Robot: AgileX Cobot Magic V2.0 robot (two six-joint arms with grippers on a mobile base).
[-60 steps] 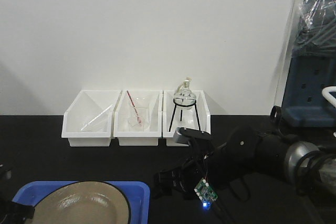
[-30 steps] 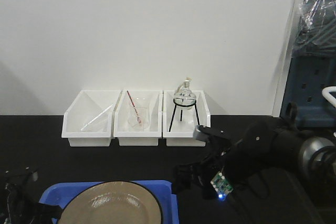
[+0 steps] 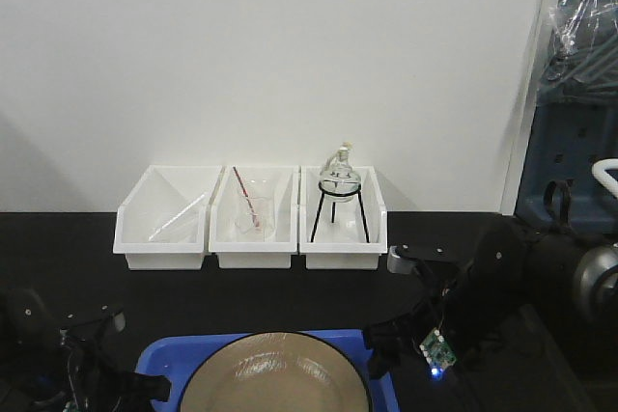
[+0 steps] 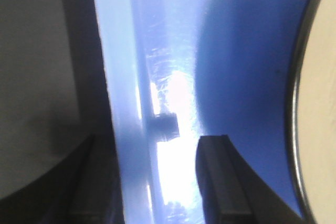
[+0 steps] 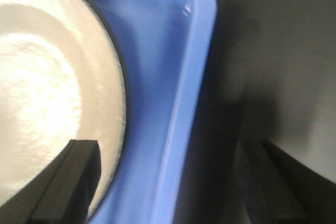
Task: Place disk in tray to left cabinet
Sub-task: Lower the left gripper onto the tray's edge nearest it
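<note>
Tray (image 3: 166, 354) now lies further right along the near edge of the black table (image 3: 241, 296) than a second ago, its right corner roughly below the flask (image 3: 338, 180) that stands on a tripod in the third bin. The disk (image 3: 275, 378) has travelled with it and rests inside, covering most of the blue floor. Both my arms have shifted right as well. My left gripper (image 4: 152, 145) sits astride the tray's left rim, one finger outside at the edge, the other over the floor with a gap to the wall; the jaws stand apart, nothing visibly clamped. My right gripper (image 5: 168, 150) straddles the right rim likewise, spread wide, its inner finger above the disk's black edge and its outer finger over bare table. The white bins (image 3: 253, 224) by the wall have not moved.
</note>
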